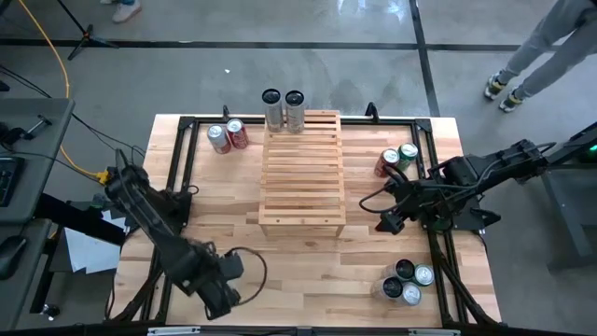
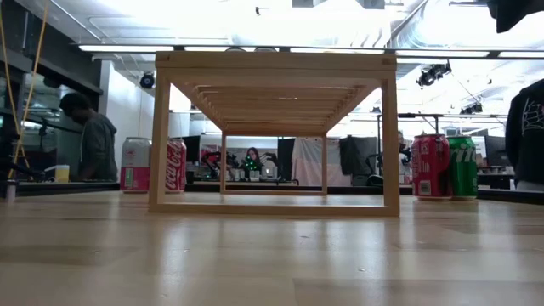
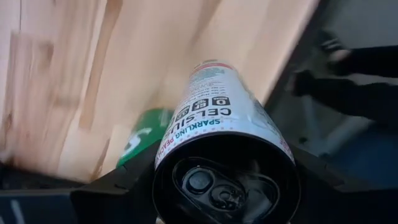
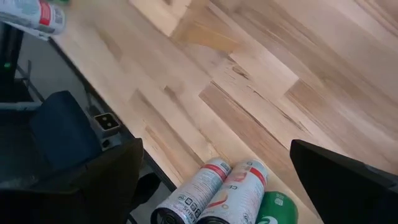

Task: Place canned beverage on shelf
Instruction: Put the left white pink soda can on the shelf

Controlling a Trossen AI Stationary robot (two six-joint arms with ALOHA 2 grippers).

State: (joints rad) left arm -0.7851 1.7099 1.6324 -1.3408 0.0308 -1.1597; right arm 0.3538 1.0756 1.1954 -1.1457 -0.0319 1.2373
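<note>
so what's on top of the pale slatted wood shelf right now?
Two tall silver cans stand on the pale slatted wood shelf at its far edge. The other slats look bare. Under them, only tabletop shows.
</note>
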